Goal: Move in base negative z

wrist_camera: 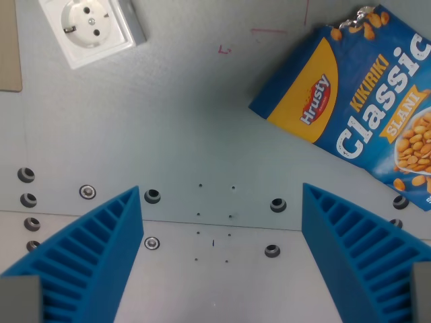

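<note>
My gripper (222,229) points down at a grey metal table (202,121). Its two blue ribbed fingers (94,256) stand wide apart at the bottom left and bottom right of the wrist view, with nothing between them. The gripper is open and empty. Below the gap lie bare plate, small holes and bolt heads (278,204).
A blue Hrusty Kikiriki Classic peanut bag (363,101) lies flat at the wrist view's upper right. A white wall socket box (91,27) sits at the upper left. A beige board edge (9,47) shows at the far left. A seam between two plates crosses near the fingertips.
</note>
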Controlling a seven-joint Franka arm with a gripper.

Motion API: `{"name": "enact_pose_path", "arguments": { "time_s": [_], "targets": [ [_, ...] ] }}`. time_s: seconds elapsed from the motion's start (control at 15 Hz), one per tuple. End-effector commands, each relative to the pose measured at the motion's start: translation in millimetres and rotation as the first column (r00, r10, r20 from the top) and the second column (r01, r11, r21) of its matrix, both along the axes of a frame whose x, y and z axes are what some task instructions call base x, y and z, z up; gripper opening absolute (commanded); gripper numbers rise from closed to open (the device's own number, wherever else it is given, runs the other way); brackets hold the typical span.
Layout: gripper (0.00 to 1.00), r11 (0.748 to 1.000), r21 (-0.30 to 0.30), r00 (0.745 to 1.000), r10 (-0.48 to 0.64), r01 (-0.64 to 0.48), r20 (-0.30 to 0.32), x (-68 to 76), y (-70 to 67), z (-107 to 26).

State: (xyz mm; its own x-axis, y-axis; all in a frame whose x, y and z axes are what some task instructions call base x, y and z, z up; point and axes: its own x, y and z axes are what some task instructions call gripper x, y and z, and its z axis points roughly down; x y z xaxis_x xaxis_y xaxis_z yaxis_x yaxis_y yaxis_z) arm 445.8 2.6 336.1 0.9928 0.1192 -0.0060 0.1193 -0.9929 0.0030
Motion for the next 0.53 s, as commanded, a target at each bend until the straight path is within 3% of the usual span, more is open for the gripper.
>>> {"name": "enact_pose_path", "arguments": {
  "time_s": [0.07,0.53],
  "targets": [
    [1.00,1.000,0.000,1.000,0.000,0.000,0.006,-0.2,0.0,-2.4],
    [1.00,1.000,0.000,1.000,0.000,0.000,0.006,1.1,0.1,-37.4]
  ]
}}
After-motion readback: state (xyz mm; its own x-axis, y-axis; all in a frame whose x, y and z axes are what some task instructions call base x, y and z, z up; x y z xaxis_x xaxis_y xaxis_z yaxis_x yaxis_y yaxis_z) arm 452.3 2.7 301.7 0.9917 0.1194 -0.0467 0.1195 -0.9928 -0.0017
